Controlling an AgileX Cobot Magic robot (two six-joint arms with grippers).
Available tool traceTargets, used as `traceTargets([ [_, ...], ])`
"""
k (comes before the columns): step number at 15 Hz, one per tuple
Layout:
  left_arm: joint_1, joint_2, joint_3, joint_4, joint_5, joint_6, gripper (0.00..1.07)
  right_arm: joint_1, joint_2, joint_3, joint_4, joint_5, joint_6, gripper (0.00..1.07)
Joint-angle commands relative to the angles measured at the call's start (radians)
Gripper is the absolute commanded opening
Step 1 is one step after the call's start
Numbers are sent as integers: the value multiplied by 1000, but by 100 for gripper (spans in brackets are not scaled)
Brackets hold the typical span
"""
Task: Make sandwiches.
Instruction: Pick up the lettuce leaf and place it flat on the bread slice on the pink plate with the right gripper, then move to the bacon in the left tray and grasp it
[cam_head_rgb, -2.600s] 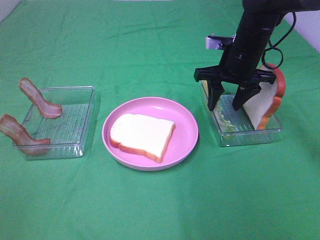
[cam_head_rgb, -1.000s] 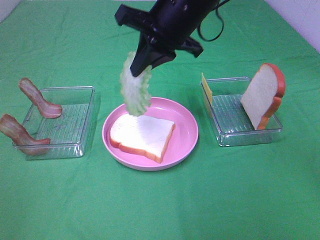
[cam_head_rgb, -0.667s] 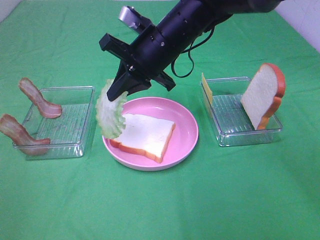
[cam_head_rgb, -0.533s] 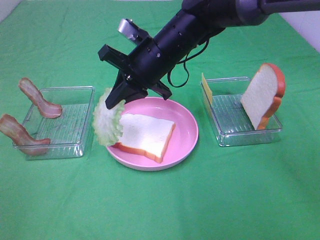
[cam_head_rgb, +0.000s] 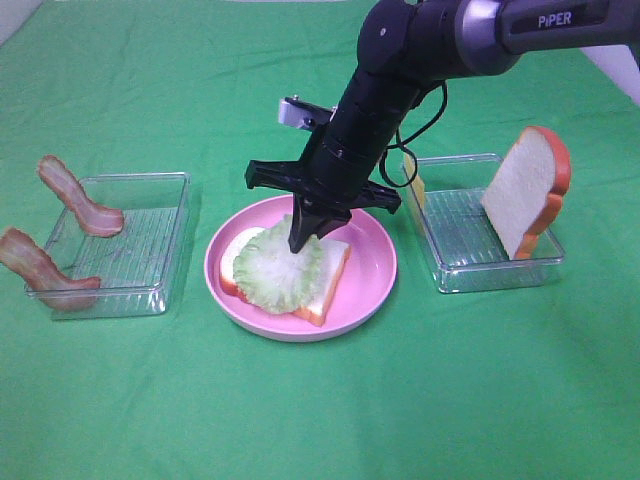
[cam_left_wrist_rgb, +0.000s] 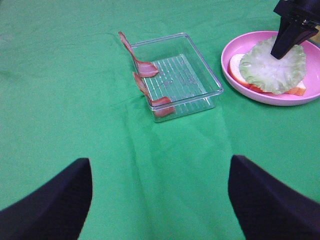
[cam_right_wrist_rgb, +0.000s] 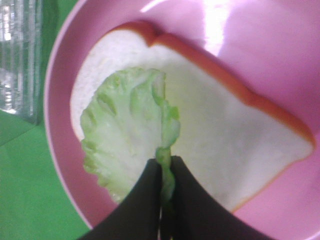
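On the green table (cam_head_rgb: 300, 420) I see three containers. The pink plate (cam_head_rgb: 375, 270) in the middle holds a bread slice (cam_head_rgb: 335, 262) with the lettuce leaf (cam_head_rgb: 280, 270) lying on top of it. The left tray (cam_head_rgb: 160, 290) has two bacon strips (cam_head_rgb: 75, 195) leaning over its left rim. The right tray (cam_head_rgb: 470, 280) holds a yellow cheese slice (cam_head_rgb: 413, 185) standing at its far left corner and a second bread slice (cam_head_rgb: 525, 190) leaning on its right side. My right end effector (cam_head_rgb: 305, 235) is clenched on a fold of the leaf, right above the plate. My left end effector (cam_left_wrist_rgb: 160, 165) is spread wide and holds nothing. Half a second ago the leaf hung off the plate's left edge; now it lies flat on the bread.
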Motion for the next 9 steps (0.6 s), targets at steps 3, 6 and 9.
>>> traceTargets([
  [3,-1,0,1,6,-13,0,72,0,0,-19,-48,3,19,66],
  [6,-1,0,1,6,-13,0,72,0,-41,-73,-93,16,-22,79],
  [9,-1,0,1,5,-13,0,72,0,-152,-88,-189,53,-19,79],
])
